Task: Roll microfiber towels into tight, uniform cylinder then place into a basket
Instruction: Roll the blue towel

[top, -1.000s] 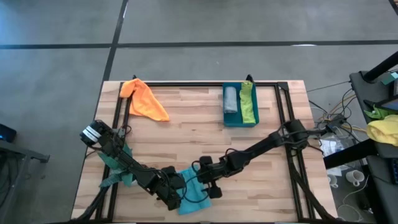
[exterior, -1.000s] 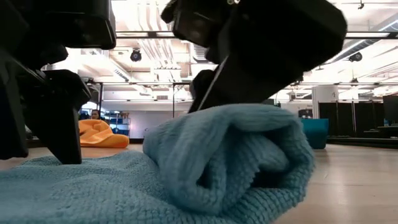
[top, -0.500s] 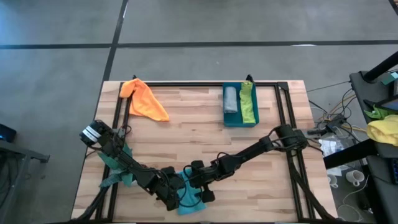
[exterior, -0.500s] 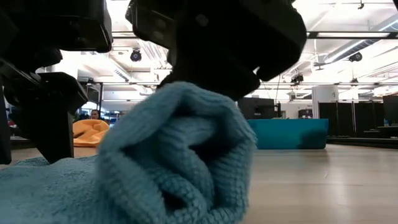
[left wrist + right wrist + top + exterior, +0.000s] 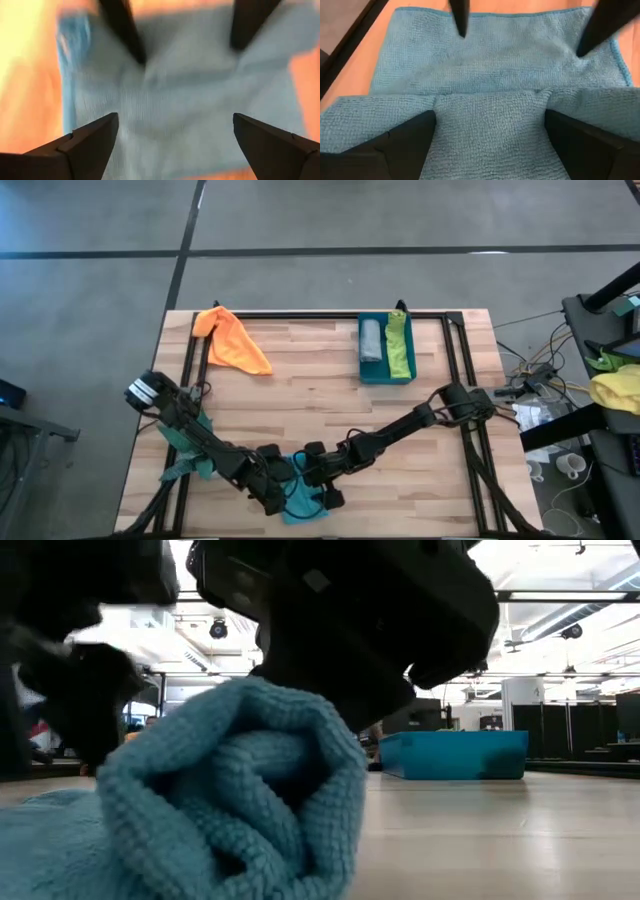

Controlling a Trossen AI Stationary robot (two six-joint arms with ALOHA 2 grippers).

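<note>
From above, both grippers crowd the turquoise towel [image 5: 303,498], well apart from the basket [image 5: 386,372] holding the grey towel [image 5: 371,339] and lime green towel [image 5: 399,346]. Only the right wrist view shows the folded edge between the spread-apart right gripper [image 5: 487,131]; the left gripper [image 5: 175,142] is spread too, gripping nothing.

From above I see both my arms reaching to the near edge of the tabletop [image 5: 300,390], where the left pincer [image 5: 272,492] and the right pincer [image 5: 318,480] meet over the turquoise towel [image 5: 303,502], their fingers spread. The towel is bunched between them. The orange towel [image 5: 232,342] lies crumpled at the far left corner. The basket [image 5: 386,376] sits at the far right, holding the grey towel [image 5: 371,340] and the lime green towel [image 5: 399,346] side by side.
</note>
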